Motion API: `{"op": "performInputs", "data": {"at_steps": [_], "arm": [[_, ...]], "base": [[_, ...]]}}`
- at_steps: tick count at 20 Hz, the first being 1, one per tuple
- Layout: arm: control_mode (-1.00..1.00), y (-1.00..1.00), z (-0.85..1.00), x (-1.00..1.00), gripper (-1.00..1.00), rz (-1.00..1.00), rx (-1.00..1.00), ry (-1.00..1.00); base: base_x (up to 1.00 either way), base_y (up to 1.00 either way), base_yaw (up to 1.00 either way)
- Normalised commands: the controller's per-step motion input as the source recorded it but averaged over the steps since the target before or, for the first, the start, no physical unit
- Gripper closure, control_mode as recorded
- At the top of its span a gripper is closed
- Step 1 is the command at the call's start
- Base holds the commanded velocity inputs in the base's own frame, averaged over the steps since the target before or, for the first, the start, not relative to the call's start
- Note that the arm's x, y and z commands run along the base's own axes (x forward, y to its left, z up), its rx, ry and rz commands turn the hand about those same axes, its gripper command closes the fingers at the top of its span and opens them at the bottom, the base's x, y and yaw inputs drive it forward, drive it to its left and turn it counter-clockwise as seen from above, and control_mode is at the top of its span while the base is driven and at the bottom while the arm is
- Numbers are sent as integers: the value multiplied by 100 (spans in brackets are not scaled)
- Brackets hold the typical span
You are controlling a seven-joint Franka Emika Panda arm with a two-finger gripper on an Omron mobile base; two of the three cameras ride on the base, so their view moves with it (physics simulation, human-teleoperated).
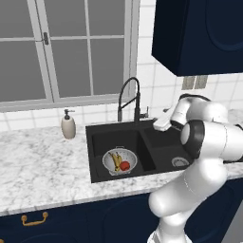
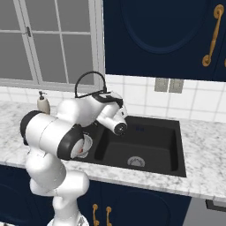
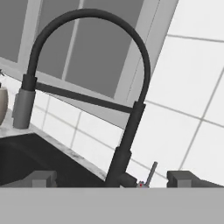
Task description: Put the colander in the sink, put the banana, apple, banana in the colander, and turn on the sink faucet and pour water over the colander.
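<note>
The sink faucet [image 3: 127, 131] rises at the back rim of the black sink [image 1: 95, 137], behind the divider between the two basins, its arched spout [image 1: 129, 85] curving over toward the left basin. At its base a thin lever handle [image 3: 151, 171] sticks up to the side, small and hard to read, probably metal. It looks rigid and smooth, so a push from the side should move it more surely than a pinch, which could slip off so slim a stem.

The gripper [image 3: 111, 177] hangs just in front of the faucet base with its jaws spread wide and nothing between them.

In the left basin sits the colander [image 1: 119, 161], holding bananas [image 1: 114, 160] and the red apple [image 1: 125, 165]. No water runs yet. A beige soap bottle [image 1: 68, 125] stands on the marble counter [image 1: 42, 161] to the left.
</note>
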Motion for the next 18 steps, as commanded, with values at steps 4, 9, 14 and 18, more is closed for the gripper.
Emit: {"op": "performInputs", "data": {"at_steps": [4,9,14,18], "arm": [[-100,0,-9,34,-100,0,1,0],[-100,0,0,33,-100,-1,0,2],[-100,-2,0,41,-100,-3,1,8],[-100,-1,-1,47,-100,-5,4,7]], "base": [[0,0,0],[0,0,0],[0,0,0],[0,0,0]]}}
